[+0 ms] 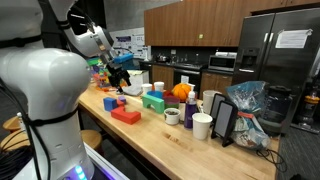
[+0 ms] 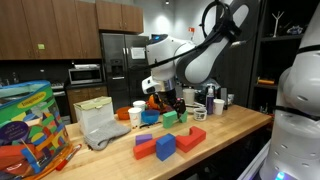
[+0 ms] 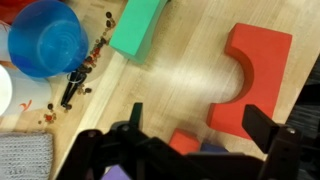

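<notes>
Hand [image 3: 195,135]: fingers spread wide, holding nothing, over wooden table [image 3: 185,75]. Below, between the fingers, small red block [image 3: 184,143]; red arch block [image 3: 258,70] at 1 o'clock, just beside. Green block [image 3: 140,25] at 11 o'clock; blue bowl [image 3: 45,38] at 10; grey cloth [image 3: 22,158] at 8. Fridge notice [image 1: 292,38]: writing too small to read.

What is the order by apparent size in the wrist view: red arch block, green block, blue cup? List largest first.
1. red arch block
2. blue cup
3. green block
The top edge cuts off the cup and the green block, so the order of those two is unsure.
</notes>
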{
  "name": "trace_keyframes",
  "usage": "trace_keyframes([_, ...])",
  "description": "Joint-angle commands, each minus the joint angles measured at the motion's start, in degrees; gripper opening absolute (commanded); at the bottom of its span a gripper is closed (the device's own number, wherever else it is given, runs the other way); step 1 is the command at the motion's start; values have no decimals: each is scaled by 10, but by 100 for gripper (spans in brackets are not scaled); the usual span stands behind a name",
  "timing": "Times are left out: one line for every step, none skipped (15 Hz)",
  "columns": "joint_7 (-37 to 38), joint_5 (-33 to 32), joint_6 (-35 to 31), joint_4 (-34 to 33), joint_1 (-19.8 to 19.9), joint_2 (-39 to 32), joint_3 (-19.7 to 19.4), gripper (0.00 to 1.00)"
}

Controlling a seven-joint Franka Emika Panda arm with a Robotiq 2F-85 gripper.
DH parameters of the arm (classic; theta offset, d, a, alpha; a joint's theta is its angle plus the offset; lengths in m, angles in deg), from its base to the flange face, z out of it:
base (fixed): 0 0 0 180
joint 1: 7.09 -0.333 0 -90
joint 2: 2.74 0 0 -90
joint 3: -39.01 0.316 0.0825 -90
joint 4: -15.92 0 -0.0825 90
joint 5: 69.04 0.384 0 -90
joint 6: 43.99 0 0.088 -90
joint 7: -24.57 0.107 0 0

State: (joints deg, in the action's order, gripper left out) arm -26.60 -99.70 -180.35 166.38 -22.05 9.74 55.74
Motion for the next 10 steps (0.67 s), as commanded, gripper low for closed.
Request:
trace_keyframes([1, -1, 2, -1, -7, 0, -8, 100])
trace_keyframes([1, -1, 3, -2, -7, 0, -8, 100])
trace_keyframes([-12, 28, -1, -1, -13, -5, -14, 100])
trace_keyframes([-43, 77, -6, 2, -25, -13, -23, 100])
trace_keyframes([-60, 114, -10, 7, -32, -18, -27, 100])
trace_keyframes([-68, 144, -25, 15, -37, -20, -28, 100])
trace_keyframes([-70, 164, -42, 24, -40, -22, -27, 100])
trace_keyframes([-67, 177, -62, 34, -42, -23, -25, 100])
trace_keyframes([-64, 187, -88, 45, -44, -23, -23, 100])
trace_keyframes([-61, 190, -117, 56, -45, -25, -22, 100])
